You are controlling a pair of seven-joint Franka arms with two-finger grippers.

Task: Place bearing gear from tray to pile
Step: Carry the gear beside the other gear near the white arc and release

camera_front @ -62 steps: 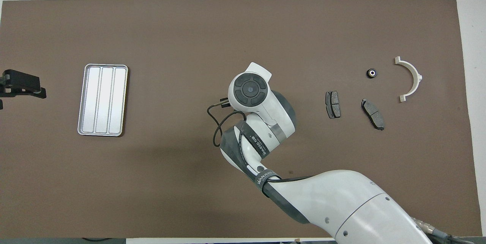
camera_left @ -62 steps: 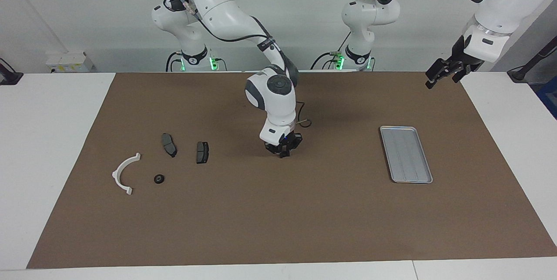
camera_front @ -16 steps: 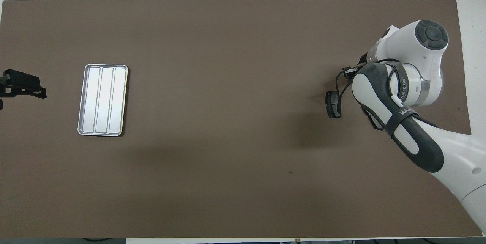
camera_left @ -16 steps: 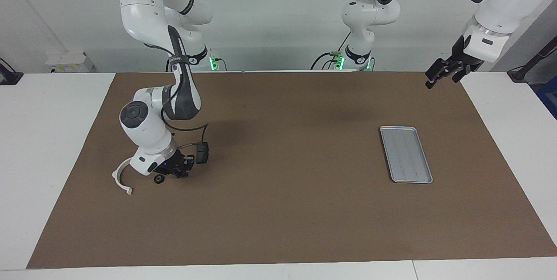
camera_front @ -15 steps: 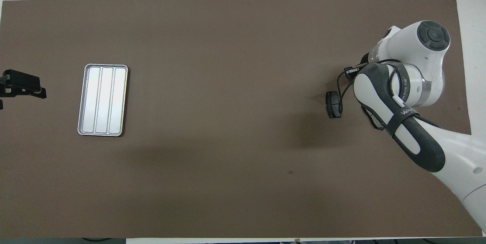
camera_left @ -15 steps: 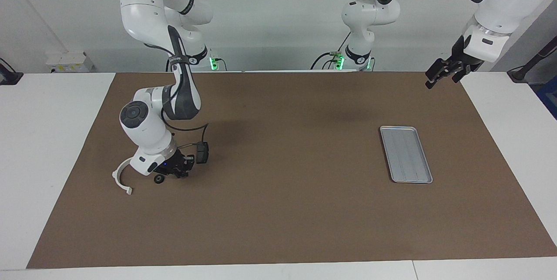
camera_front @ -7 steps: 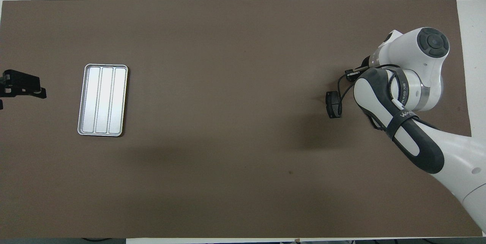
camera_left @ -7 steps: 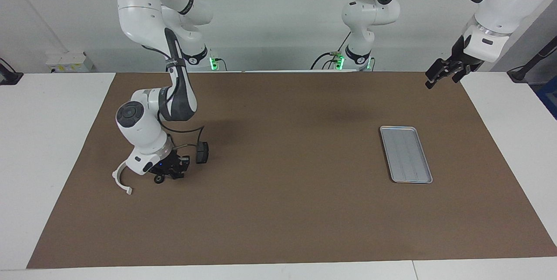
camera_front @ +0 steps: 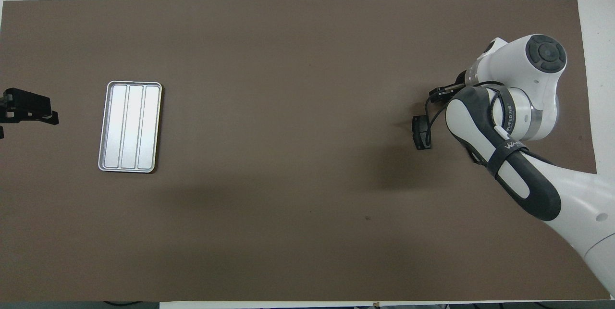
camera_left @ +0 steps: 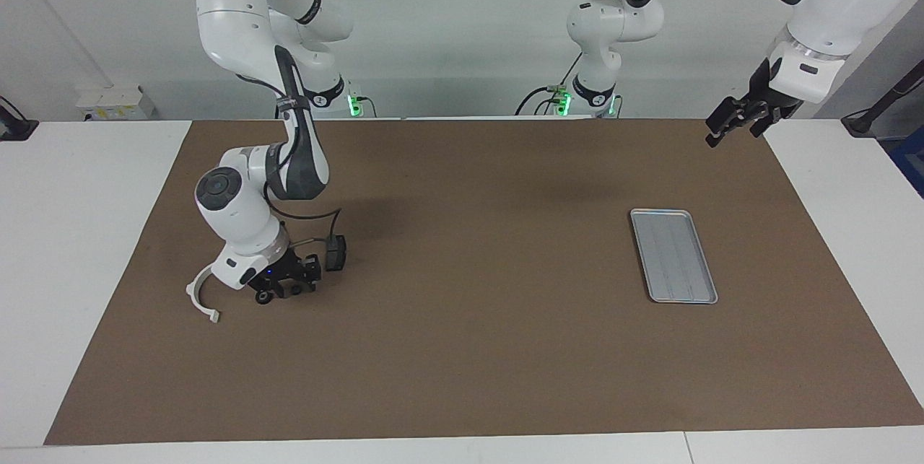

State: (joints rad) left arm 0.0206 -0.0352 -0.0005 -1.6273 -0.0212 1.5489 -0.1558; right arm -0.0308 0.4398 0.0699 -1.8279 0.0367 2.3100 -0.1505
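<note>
A: Right gripper (camera_left: pixel 285 287) low over the pile, at the small black gear (camera_left: pixel 263 296). Gear sits on the mat beside the white half-ring (camera_left: pixel 202 293), one brake pad (camera_left: pixel 335 252) close by. Can't tell if the fingers are spread or pinching.

B: Tray (camera_left: pixel 673 255)?

A: Nothing on it, toward the left arm's end. Left gripper (camera_left: pixel 729 125) waits raised past the tray, fingers spread.

B: Risks?

A: If the fingers aren't clear of the gear, lifting could drag or roll it out of the pile. The wrist hangs over the half-ring and could nudge it. A second pad is likely hidden under the arm; could get clipped.
</note>
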